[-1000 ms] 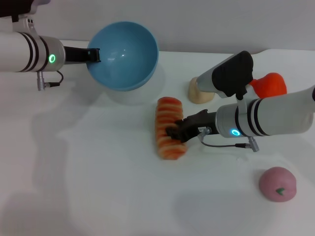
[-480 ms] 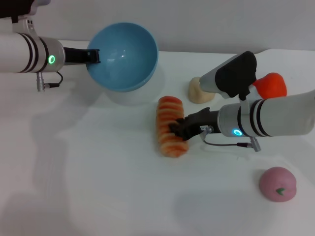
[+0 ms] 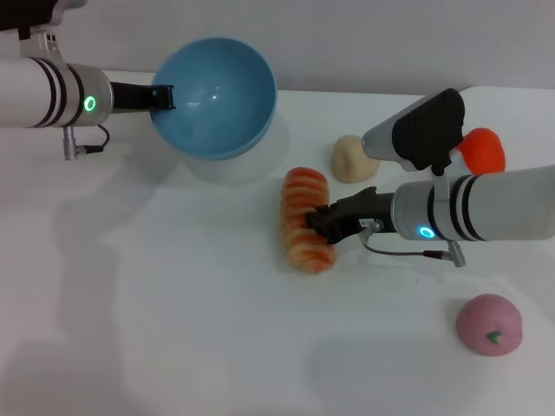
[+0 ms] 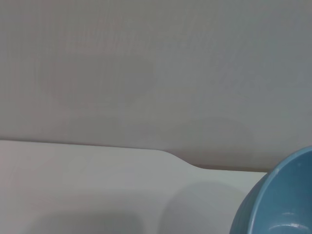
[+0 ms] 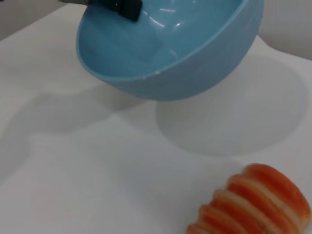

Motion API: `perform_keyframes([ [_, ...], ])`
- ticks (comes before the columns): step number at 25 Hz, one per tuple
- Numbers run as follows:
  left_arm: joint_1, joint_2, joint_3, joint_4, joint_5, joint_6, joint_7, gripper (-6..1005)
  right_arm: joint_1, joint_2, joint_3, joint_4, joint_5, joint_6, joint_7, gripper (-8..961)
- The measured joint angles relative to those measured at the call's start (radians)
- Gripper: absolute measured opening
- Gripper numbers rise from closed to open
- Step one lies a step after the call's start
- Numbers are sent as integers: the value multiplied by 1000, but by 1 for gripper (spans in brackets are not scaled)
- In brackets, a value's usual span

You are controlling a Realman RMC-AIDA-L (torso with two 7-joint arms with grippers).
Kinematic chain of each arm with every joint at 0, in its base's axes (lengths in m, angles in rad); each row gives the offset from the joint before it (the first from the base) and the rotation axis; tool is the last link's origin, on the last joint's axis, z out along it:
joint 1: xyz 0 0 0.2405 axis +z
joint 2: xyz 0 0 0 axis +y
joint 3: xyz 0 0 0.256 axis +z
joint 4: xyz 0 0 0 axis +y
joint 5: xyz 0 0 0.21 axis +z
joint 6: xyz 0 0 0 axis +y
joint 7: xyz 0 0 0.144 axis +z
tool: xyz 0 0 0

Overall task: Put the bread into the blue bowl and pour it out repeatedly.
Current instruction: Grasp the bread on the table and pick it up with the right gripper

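Observation:
The blue bowl [image 3: 217, 95] is held off the table at the back left, tilted with its empty inside facing me. My left gripper [image 3: 165, 95] is shut on its rim; the gripper also shows in the right wrist view [image 5: 122, 6]. The bowl shows in the left wrist view [image 4: 278, 204] and the right wrist view [image 5: 170, 48]. The bread [image 3: 303, 218], orange-and-cream striped, is at the table's middle, in front of and right of the bowl. My right gripper [image 3: 319, 221] is shut on its right side. The right wrist view shows one end of the bread [image 5: 258, 204].
A small beige lump [image 3: 354, 158] lies behind the right arm. An orange-red toy [image 3: 481, 149] sits at the far right. A pink round toy [image 3: 490, 324] lies at the front right. The white table [image 3: 173, 303] stretches to the front left.
My right gripper and the bread have shifted slightly to the right and back. The left arm and the bowl have hardly moved.

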Motion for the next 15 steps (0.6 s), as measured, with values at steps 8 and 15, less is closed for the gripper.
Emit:
perform_keyframes([
  [8,1,0,-1,-1,0,1,0,0,-20,-23,109,56,-123,80,7,106],
  [15,2,1,-2,-1,4,-1,-1,-1,-73,-24,316,134,-338,228,35,81],
])
